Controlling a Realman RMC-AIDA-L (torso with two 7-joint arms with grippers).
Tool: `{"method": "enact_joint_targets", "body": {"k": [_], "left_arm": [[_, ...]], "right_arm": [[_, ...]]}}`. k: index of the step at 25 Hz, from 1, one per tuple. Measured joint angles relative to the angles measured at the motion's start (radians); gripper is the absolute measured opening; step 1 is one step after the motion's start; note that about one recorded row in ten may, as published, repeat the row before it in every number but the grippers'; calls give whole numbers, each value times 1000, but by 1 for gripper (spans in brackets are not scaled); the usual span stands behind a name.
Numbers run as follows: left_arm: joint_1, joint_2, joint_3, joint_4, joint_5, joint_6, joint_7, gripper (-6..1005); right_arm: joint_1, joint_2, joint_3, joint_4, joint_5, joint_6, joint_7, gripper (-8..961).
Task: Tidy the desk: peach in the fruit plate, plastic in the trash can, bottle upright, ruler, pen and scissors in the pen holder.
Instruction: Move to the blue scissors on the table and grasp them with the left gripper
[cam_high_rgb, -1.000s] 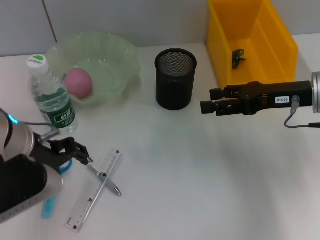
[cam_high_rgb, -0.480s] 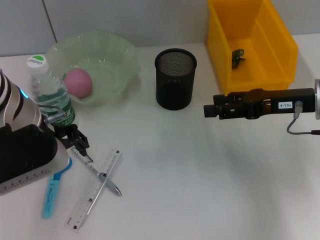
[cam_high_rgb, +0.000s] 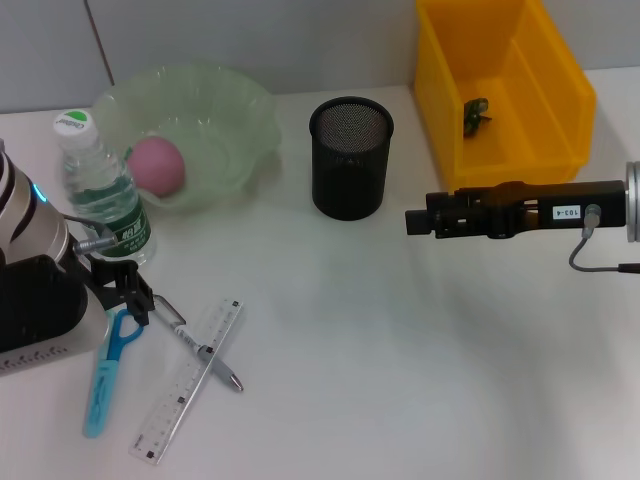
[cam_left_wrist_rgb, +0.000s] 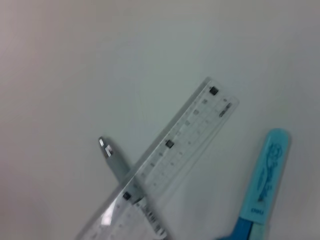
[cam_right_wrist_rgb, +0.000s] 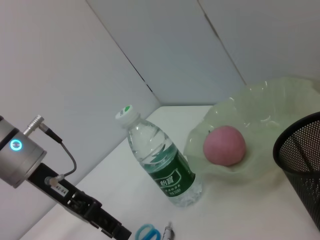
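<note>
the left tool (cam_high_rgb: 135, 300) hangs low over the blue-handled scissors (cam_high_rgb: 105, 375), which lie flat on the white worktop (cam_high_rgb: 400, 350) beside the clear plastic ruler (cam_high_rgb: 188, 380) and grey pen (cam_high_rgb: 205, 352); its opening i cannot tell. the scissors look light, stiff and slippery; the handle loops seem best to pinch. the right tool (cam_high_rgb: 412, 220) hovers open near the black mesh pen holder (cam_high_rgb: 350, 157).

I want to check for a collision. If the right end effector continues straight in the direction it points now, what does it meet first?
Probably nothing near: the right end effector points toward the robot's left, passing in front of the pen holder. Far along that line stands the bottle, though height is unclear.
</note>
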Motion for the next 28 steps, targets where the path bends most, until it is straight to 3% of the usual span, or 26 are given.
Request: {"method": "enact_joint_targets", "body": {"k": [1, 6, 22, 28], "left_arm": [[-14, 4, -1, -31, -4, 1, 8, 579], [-38, 7, -6, -78, -16, 6, 44, 584], [-67, 13, -20, -163, -63, -41, 35, 591], [-59, 23, -12, -162, -56, -41, 65, 667]], "right_arm": [[3, -2, 0, 5, 0, 3, 0, 825], [7, -12, 0, 19, 0, 5, 3, 824], [4, -13, 0, 50, 0, 33, 3, 825], [2, -11, 0, 50, 2, 40, 3, 824]]}}
